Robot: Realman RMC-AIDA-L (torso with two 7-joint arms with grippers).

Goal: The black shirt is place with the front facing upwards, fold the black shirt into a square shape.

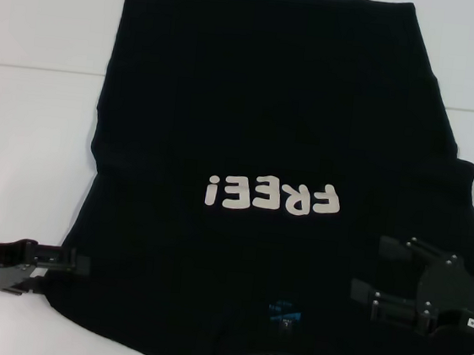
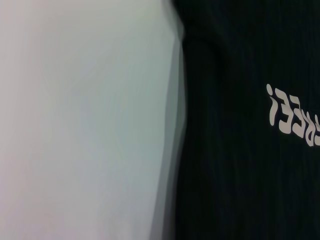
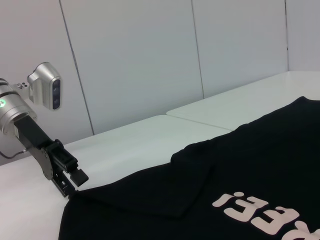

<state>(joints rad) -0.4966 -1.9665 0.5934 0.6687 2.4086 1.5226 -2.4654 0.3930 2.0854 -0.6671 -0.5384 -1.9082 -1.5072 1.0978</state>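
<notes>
With the large black cloth T-shirt (image 1: 267, 130) flat on the white worktop (image 1: 31, 122), left claw (image 1: 75, 262) open at its near-left edge and right claw (image 1: 379, 273) spread above its right side, uneven lifting could skew the fold.

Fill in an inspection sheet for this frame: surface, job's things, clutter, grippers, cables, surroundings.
Surface: white table, with a seam line running across it.
Job's things: black shirt lies front up, "FREE!" lettering showing, blue neck label at the near edge; both sleeves look already folded inward.
Clutter: nothing seen.
Grippers: left gripper low at the shirt's left near edge, fingertips at the cloth; right gripper above the shirt's right near part, jaws spread open.
Cables: a thin wire beside the left arm's wrist in the right wrist view.
Surroundings: white panelled wall behind the table.
</notes>
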